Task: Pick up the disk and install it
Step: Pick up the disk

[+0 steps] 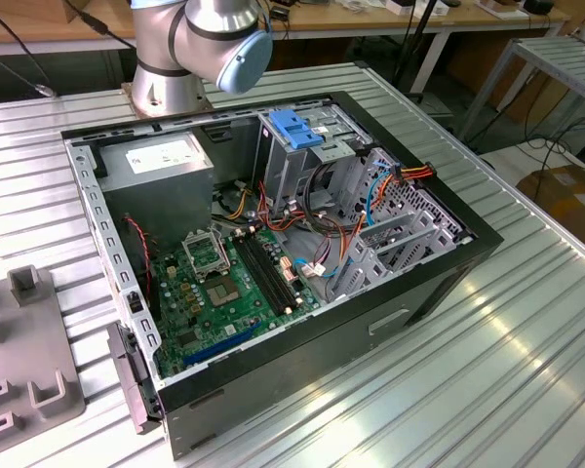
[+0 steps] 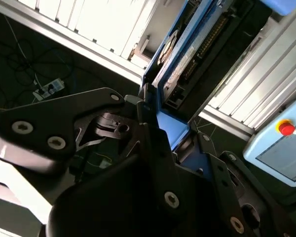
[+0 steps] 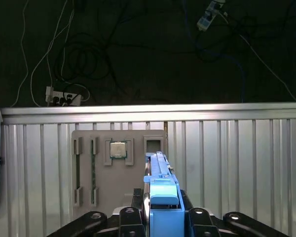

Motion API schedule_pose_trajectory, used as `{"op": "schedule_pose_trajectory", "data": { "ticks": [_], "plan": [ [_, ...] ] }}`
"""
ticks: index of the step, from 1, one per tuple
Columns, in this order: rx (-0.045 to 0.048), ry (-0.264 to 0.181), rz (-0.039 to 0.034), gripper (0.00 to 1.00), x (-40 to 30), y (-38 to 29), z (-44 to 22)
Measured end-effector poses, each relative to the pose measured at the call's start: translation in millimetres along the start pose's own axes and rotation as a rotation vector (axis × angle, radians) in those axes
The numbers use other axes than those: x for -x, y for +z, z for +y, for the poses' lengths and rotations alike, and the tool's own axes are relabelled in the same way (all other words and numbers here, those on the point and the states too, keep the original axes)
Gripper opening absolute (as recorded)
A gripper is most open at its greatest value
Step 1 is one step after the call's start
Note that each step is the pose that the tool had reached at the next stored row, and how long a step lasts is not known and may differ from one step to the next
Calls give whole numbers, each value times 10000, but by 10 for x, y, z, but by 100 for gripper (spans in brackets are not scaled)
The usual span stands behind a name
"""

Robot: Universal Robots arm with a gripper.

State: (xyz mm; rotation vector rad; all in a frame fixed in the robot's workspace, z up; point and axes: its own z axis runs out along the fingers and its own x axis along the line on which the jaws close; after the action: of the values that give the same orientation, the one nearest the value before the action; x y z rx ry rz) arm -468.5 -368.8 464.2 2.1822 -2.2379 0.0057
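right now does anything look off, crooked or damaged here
Nothing looks damaged or spilled. The disk sits straight, edge-on, in the tool. One untidy spot is the loose orange and red cables, tangled beside the drive cage in the open computer case.

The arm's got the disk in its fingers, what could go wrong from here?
The fingers pinch the disk by one end, so it might twist or slip. In the first wrist view a grey tray holding a processor lies beyond it; a drop might hit that. Loose orange and blue cables crowd the drive cage and could snag.
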Motion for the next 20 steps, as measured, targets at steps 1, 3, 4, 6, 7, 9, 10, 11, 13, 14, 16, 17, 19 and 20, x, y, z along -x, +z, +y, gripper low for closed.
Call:
{"op": "schedule_pose_trajectory", "data": {
  "ticks": [1, 3, 4, 6, 7, 9, 10, 11, 13, 14, 16, 17, 19, 20],
  "plan": [
    [1, 0, 1, 37, -1, -59, 0],
    [1, 0, 0, 37, -2, -142, 1],
    [0, 0, 0, 37, -2, -177, 1],
    [3, 0, 1, 37, -3, -249, 1],
    [4, 0, 2, 37, -4, -288, 1],
    [2, 0, 2, 37, -5, -351, 2],
    [2, 0, 1, 37, -5, -385, 3],
    [2, 0, 1, 37, -5, -412, 3],
    [2, 0, 1, 37, -6, -462, 3],
    [2, 0, 1, 37, -6, -463, 3],
    [2, 0, 1, 37, -6, -465, 3],
    [2, 0, 1, 37, -6, -466, 3],
    [2, 0, 1, 37, -6, -468, 3],
    [2, 0, 1, 37, -6, -468, 3]
  ]
}}
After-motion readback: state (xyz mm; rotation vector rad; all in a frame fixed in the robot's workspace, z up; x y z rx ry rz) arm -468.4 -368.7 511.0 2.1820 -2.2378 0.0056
